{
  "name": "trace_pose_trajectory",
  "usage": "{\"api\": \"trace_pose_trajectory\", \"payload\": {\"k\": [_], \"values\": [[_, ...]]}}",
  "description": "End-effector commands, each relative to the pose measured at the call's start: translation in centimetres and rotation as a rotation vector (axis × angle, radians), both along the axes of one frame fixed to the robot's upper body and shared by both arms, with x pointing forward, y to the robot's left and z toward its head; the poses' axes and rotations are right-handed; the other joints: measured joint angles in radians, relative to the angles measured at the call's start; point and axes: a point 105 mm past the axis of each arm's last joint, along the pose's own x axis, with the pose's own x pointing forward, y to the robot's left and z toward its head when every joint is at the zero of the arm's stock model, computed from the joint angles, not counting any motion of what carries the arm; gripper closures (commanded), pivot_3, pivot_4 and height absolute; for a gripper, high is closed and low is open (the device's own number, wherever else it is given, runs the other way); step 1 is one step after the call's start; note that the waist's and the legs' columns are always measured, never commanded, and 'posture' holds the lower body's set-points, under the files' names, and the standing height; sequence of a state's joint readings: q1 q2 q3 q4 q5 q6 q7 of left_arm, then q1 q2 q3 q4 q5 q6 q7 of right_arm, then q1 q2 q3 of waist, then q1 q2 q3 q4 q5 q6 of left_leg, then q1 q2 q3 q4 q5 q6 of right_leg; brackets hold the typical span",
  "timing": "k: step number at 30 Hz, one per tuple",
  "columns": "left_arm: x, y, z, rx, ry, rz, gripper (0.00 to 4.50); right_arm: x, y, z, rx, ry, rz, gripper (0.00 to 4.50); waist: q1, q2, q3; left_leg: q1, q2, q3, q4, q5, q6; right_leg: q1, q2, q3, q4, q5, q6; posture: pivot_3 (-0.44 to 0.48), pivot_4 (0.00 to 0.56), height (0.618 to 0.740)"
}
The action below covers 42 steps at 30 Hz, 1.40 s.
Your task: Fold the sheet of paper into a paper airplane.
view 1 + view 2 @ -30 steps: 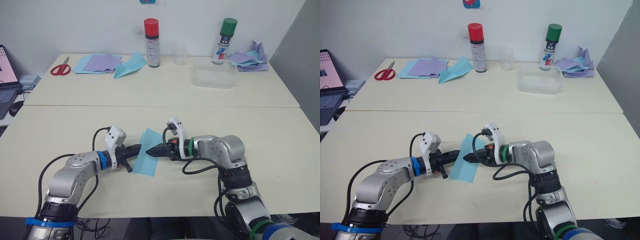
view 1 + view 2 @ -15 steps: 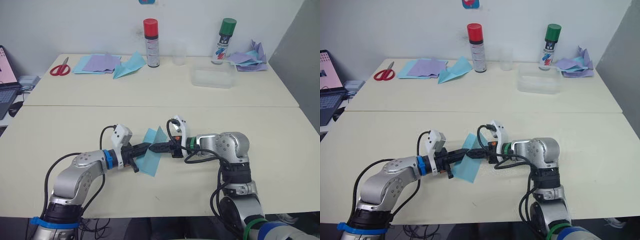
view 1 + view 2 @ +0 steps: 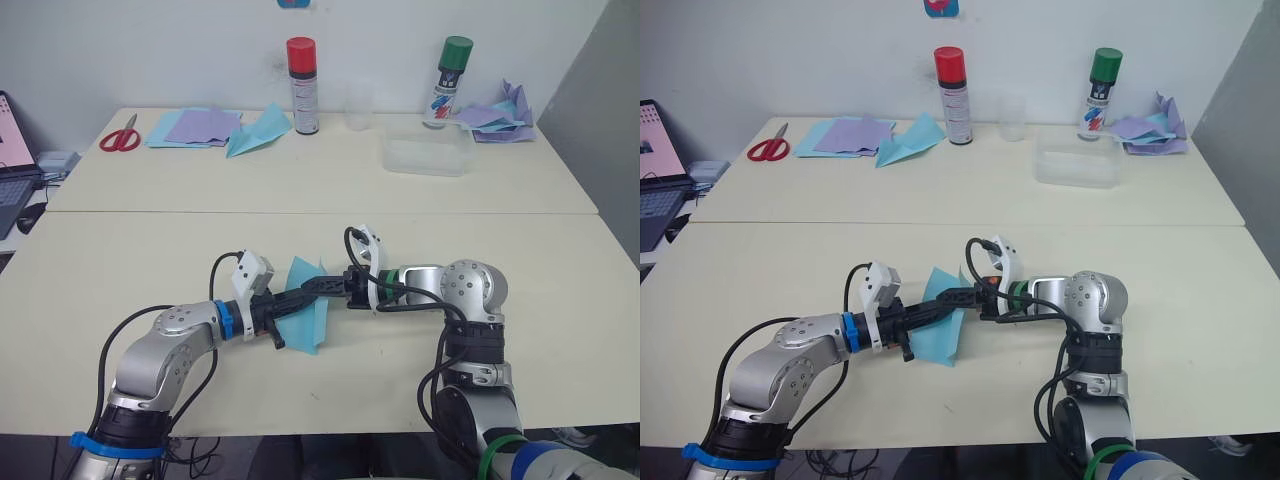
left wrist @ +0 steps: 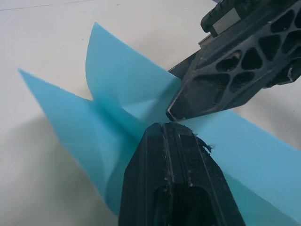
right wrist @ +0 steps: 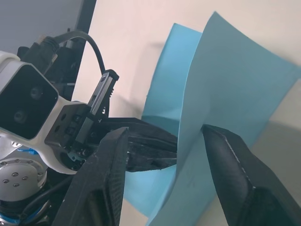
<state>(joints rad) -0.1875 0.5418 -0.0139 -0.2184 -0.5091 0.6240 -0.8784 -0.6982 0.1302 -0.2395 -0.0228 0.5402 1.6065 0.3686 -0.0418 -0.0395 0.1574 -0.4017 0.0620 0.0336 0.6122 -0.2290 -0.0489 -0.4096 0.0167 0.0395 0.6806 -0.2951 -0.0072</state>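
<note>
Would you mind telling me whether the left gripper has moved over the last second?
Yes. The left gripper has moved toward the robot's right, judged against the table seam, closing in on the right gripper with the sheet of paper between them.

A second ago the sheet of paper (image 3: 305, 315) lay nearly flat on the near table, slanting from far right to near left, with the two grippers meeting over it from either side. Now its two halves have folded up along the centre crease into a raised V, and the sheet sits a little further right. The left gripper (image 3: 296, 301) has pushed to the right, its closed fingers (image 4: 175, 176) now pressing into the fold. The right gripper (image 3: 316, 288) has shifted slightly right and lifted, its fingers (image 5: 235, 169) spread with the upturned half of the sheet standing between them. Its forearm has turned a little.
</note>
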Motion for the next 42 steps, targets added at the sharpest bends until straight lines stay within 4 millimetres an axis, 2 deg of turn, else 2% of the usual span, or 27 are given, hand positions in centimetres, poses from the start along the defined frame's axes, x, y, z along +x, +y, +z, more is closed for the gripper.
{"api": "trace_pose_trajectory", "payload": {"k": [1, 4, 8, 10, 17, 22, 28, 36, 42], "values": [[-0.2, -0.6, 0.6, -0.005, -0.03, -0.032, 4.5, -0.1, 0.5, 1.1, 0.03, -0.026, 0.022, 1.93, 0.0, 0.0, 0.0, 0.0, 0.0, 0.0, 0.0, 0.0, 0.0, 0.0, 0.0, 0.0, 0.0, 0.0, 0.0, 0.0, 0.15, 0.74], [-0.4, -0.3, 0.2, 0.017, -0.023, -0.035, 4.5, 0.2, 0.2, 0.9, 0.018, -0.014, -0.003, 2.5, 0.0, 0.0, 0.0, 0.0, 0.0, 0.0, 0.0, 0.0, 0.0, 0.0, 0.0, 0.0, 0.0, 0.0, 0.0, 0.0, 0.15, 0.74], [-0.7, 0.3, -0.7, 0.064, -0.013, -0.033, 4.5, 0.3, -0.4, 0.4, -0.008, -0.009, -0.024, 3.93, -0.001, 0.0, 0.0, 0.0, 0.0, 0.0, 0.0, 0.0, 0.0, 0.0, 0.0, 0.0, 0.0, 0.0, 0.0, 0.0, 0.15, 0.74], [-0.7, 0.9, -1.0, 0.092, -0.012, -0.026, 4.5, 0.3, -0.9, 0.0, -0.025, -0.006, -0.034, 4.47, -0.001, 0.0, 0.0, 0.0, 0.0, 0.0, 0.0, 0.0, 0.0, 0.0, 0.0, 0.0, 0.0, 0.0, 0.0, 0.0, 0.15, 0.74], [-1.0, 1.6, -2.2, 0.162, -0.001, -0.036, 4.5, 0.1, -1.8, -0.5, -0.044, -0.01, -0.043, 4.47, -0.001, 0.0, 0.0, 0.0, 0.0, 0.001, 0.0, 0.0, 0.0, 0.0, 0.0, 0.0, 0.0, 0.0, 0.0, 0.0, 0.15, 0.74], [-1.1, 1.8, -3.6, 0.244, -0.012, -0.057, 4.5, -0.5, -3.6, -1.1, -0.068, -0.028, -0.068, 4.47, -0.001, 0.0, 0.0, 0.0, 0.0, 0.0, 0.0, 0.0, 0.0, 0.0, 0.0, 0.0, 0.0, 0.0, 0.0, 0.0, 0.15, 0.74], [-0.8, 1.3, -3.1, 0.242, -0.041, -0.097, 4.5, -1.4, -4.3, -1.6, -0.074, -0.023, -0.084, 4.47, 0.0, 0.0, 0.0, 0.0, 0.0, 0.001, 0.0, 0.0, 0.0, 0.0, 0.0, 0.001, 0.0, -0.002, 0.005, 0.0, 0.15, 0.74], [-0.3, 2.3, -3.3, 0.296, -0.05, -0.102, 4.5, -1.7, -5.8, -2.0, -0.084, -0.012, -0.144, 4.47, 0.0, 0.0, 0.0, 0.0, 0.0, 0.001, 0.0, 0.0, 0.0, 0.0, 0.0, 0.001, 0.0, -0.002, 0.006, 0.0, 0.15, 0.74], [-0.6, 2.4, -4.3, 0.335, -0.029, -0.124, 4.5, -2.1, -6.0, -2.6, -0.103, 0.005, -0.153, 4.47, 0.0, 0.0, 0.0, 0.0, 0.0, 0.001, 0.0, 0.0, 0.0, 0.0, 0.0, 0.001, 0.0, -0.002, 0.006, 0.0, 0.15, 0.74]]}}
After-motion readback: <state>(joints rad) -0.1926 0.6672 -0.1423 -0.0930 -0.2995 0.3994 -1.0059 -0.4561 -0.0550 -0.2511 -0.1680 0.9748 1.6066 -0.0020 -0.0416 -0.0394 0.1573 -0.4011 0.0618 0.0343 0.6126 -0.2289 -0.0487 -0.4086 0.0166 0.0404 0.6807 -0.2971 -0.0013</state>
